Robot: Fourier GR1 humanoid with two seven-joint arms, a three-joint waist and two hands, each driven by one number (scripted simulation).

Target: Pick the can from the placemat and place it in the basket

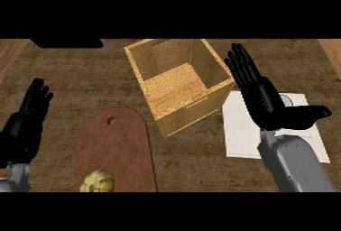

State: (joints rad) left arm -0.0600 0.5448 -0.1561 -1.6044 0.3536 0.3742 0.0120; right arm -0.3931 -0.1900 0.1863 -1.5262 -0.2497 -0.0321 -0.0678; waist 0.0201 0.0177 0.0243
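A tall woven basket (200,97) stands open at the middle back of the counter. To its right lies a white placemat (240,131). My right hand (265,100) hovers open over the placemat, fingers straight and pointing away, thumb out to the right. Only a pale grey round sliver of the can (288,99) shows on the placemat, just right of the palm; the hand hides the remainder. My left hand (28,119) rests open at the left edge, fingers up.
A brown wooden cutting board (117,149) with a hole lies front left, with a yellowish lumpy food item (99,181) at its near end. A black object (66,43) sits at the back left.
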